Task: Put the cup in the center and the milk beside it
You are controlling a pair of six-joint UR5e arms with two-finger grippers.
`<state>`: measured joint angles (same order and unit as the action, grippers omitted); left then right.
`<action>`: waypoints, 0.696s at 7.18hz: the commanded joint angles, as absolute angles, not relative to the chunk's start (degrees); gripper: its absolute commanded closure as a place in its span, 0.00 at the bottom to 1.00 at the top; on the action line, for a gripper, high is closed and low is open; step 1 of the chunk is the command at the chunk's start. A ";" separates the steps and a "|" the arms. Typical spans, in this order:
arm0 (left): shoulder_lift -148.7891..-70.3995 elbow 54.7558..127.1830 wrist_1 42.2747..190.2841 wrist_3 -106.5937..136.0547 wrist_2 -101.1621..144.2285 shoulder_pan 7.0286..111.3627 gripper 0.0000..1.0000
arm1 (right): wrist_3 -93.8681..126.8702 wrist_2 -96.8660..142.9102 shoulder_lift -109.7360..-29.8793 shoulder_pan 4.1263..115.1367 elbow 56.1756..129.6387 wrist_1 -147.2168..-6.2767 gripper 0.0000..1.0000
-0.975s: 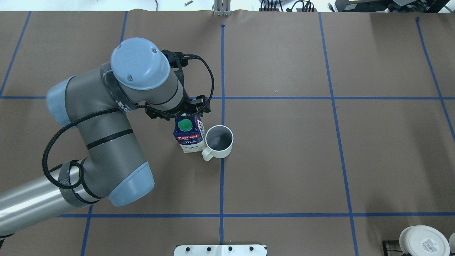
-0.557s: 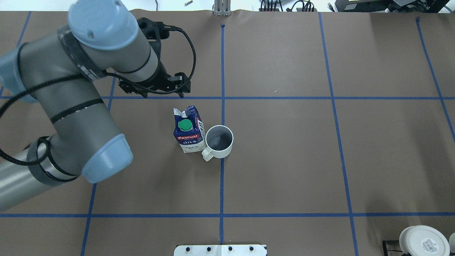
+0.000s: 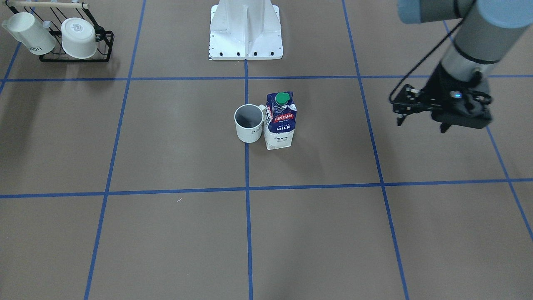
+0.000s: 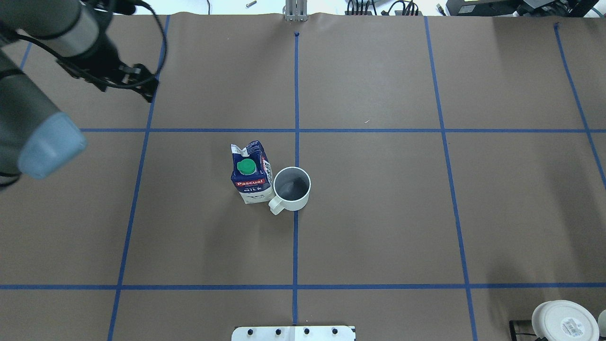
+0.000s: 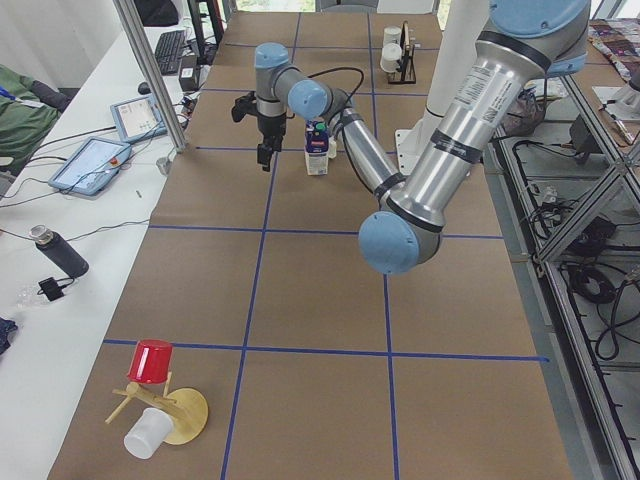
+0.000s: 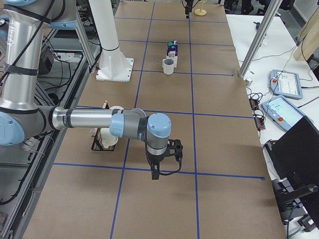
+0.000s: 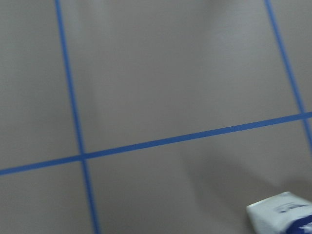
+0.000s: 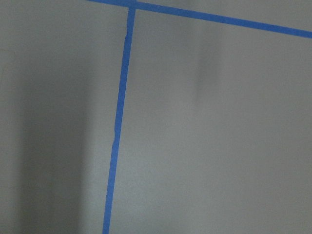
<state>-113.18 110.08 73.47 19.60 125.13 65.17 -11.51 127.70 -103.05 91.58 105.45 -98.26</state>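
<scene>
The white cup point(image 4: 292, 188) stands upright on the middle vertical tape line point(image 4: 295, 246), its handle toward the robot. The milk carton point(image 4: 252, 173) stands upright right beside it, on the robot's left, close to or touching it. Both also show in the front view, cup point(image 3: 249, 123) and milk point(image 3: 281, 121). My left gripper point(image 4: 127, 92) is open and empty, raised well away at the far left; it also shows in the front view point(image 3: 420, 125). A corner of the carton point(image 7: 282, 214) shows in the left wrist view. My right gripper point(image 6: 155, 172) hangs over the table near the robot's right end; it is open.
A black wire rack point(image 3: 75, 58) holds a white tub point(image 3: 79, 37) and another mug point(image 3: 29, 33) at the robot's right. The robot's white base plate point(image 3: 245, 46) sits behind the cup. A red cup on a wooden stand point(image 5: 152, 362) is at the table's left end.
My left gripper has drawn back from the top of the milk carton, up and off to the far left. The carton and cup have not moved.
</scene>
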 commanded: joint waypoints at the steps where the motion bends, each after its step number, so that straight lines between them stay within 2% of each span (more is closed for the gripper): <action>1: -102.35 103.40 74.79 2.88 132.17 80.88 0.02 | -11.51 127.71 -103.01 91.58 105.47 -98.26 0.00; 2: -99.17 97.27 75.23 -4.58 133.06 85.47 0.02 | -11.51 127.71 -102.66 91.58 105.38 -98.26 0.00; 3: -96.53 95.38 77.76 -10.14 133.15 87.00 0.02 | -11.51 127.71 -102.40 91.50 104.77 -98.26 0.00; 5: -85.93 96.67 89.84 -11.07 134.81 91.21 0.02 | -11.51 127.71 -102.04 91.49 104.41 -98.26 0.00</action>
<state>-92.95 96.24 82.30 -9.67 133.45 88.41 -11.51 127.71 -102.21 91.51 104.65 -98.26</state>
